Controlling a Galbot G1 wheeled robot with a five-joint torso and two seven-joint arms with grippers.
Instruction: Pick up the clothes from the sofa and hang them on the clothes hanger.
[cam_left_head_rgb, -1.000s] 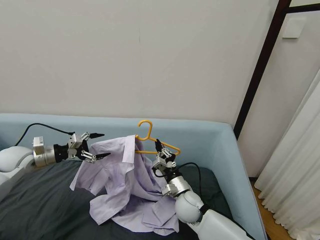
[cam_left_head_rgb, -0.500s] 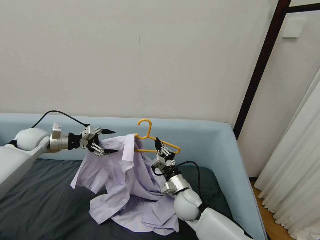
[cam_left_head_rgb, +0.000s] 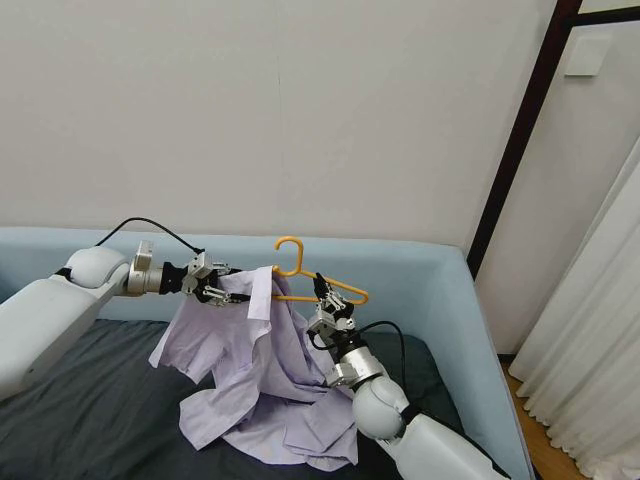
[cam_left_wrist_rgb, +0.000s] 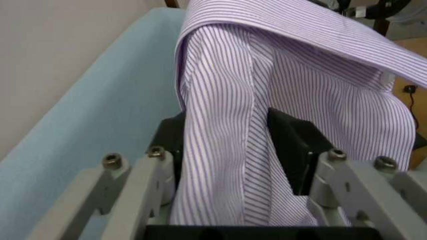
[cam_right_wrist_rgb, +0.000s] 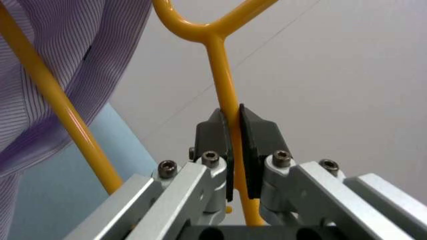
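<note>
left end effector has swung in along the backrest of the pale blue sofa over the last second. it is now closing on a fold of the lilac striped cotton shirt between its pads, up near the collar. i see my right end effector clenched on the orange plastic hanger, one bar pinched tight, hook upward. shirt drapes over the hanger's left arm, its tail heaped on the dark seat cushion.
</note>
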